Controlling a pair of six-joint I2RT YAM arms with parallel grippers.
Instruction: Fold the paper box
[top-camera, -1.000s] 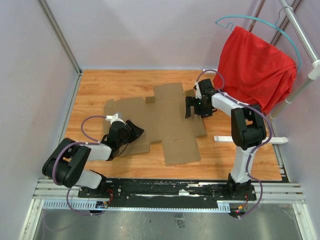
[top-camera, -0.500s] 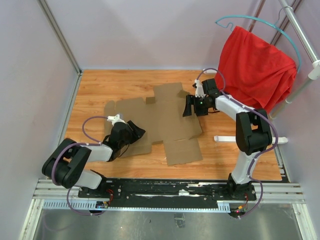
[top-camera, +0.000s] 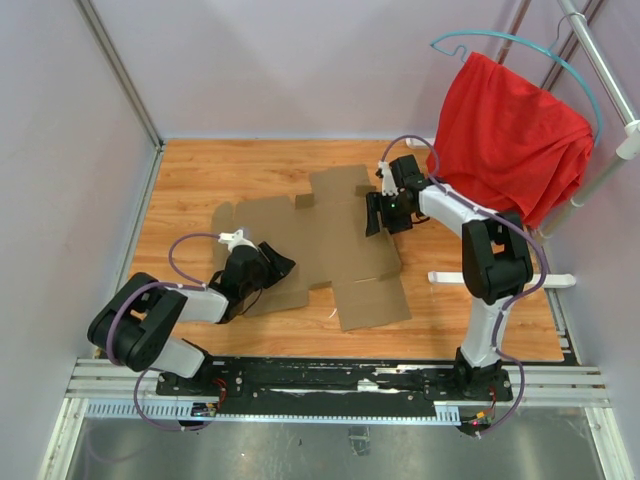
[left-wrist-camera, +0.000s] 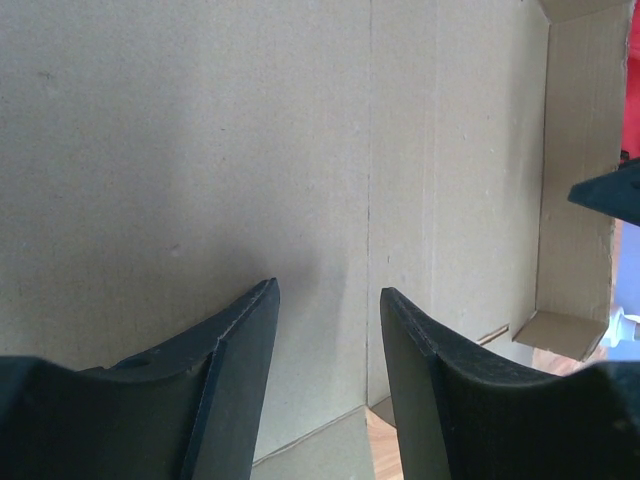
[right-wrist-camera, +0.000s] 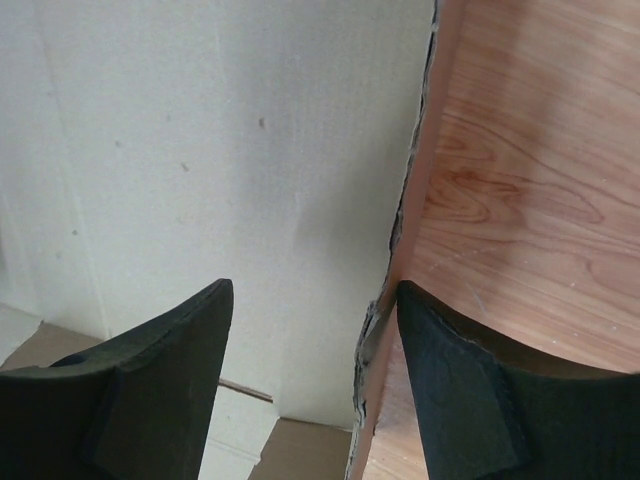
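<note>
Looking down from above, I see the paper box (top-camera: 330, 240) lying as a flat cut-out sheet, flaps spread, about the middle of the wooden tabletop (top-camera: 200, 180). A red cloth (top-camera: 510, 140) hangs off the tabletop's 2 o'clock corner, well apart from the sheet.

My left claw (top-camera: 280, 266) sits low over the sheet's 8 o'clock part, pointing roughly toward 3 o'clock. Through its own camera the two dark fingers (left-wrist-camera: 235, 370) stand apart over plain brown cardboard, and a fold crease runs from 12 o'clock down toward the gap between them. Nothing is caught there, so this claw is released. Whether the tips touch the cardboard I cannot tell.

My right claw (top-camera: 373, 213) is at the sheet's 2 o'clock edge, facing toward 9 o'clock. Its camera shows one finger (right-wrist-camera: 170, 370) over the cardboard and the other over bare wood. The sheet's ragged edge runs from 12 o'clock straight down into the space between them. The jaws are parted wider than that edge and are not pinching it, so this claw is released too
</note>
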